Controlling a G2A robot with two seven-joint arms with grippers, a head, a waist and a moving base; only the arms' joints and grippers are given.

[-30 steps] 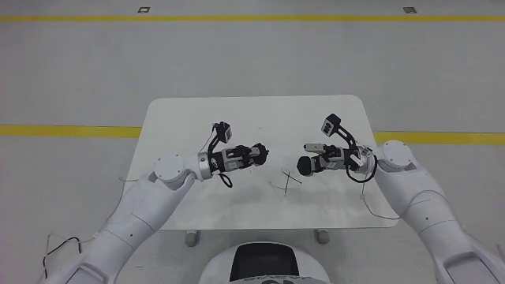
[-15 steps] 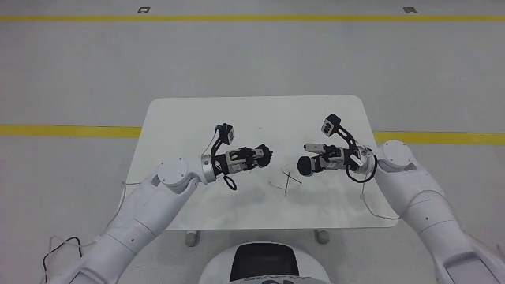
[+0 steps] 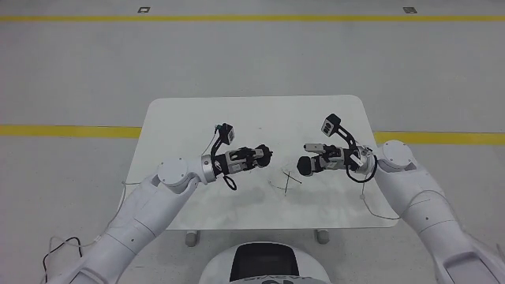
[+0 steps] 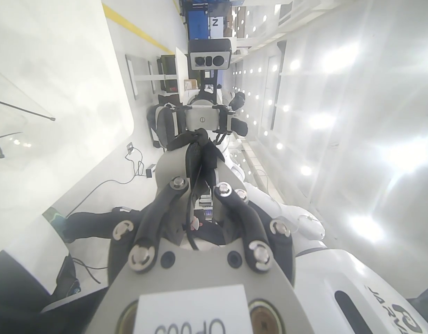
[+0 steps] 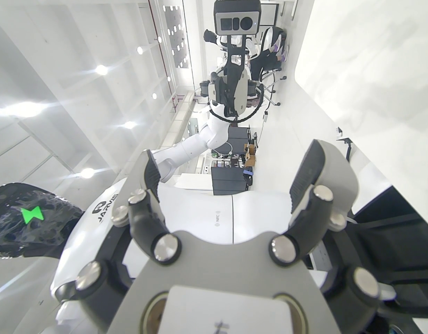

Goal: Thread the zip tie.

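Two end effectors faced each other tip to tip above the white surface [image 3: 237,118], near one another but apart. The left end effector [image 3: 266,155] was closed. In its own wrist view its grey fingers [image 4: 172,165] met at the tips and pinched a thin black zip tie [image 4: 191,206], which ran lengthwise between them from the base of the fingers out to the fingertips. How far the strip stuck out past the tips could not be made out.

Straight ahead of that end effector, about level with it, stood the right end effector [image 3: 302,165], with its wrist camera [image 4: 209,58] raised above it. The right end effector was open, its two ribbed black pads [image 5: 149,175] spread wide. The left one lay directly ahead of its gap, well beyond the fingertips.

A few loose zip ties [image 3: 290,180] lay crossed on the surface below the gap between the two end effectors, slightly nearer the right one and toward the robot's side. In the left wrist view, thin black strips of that kind lay flat on the surface, off to one side of the closed fingers and touching neither end effector.
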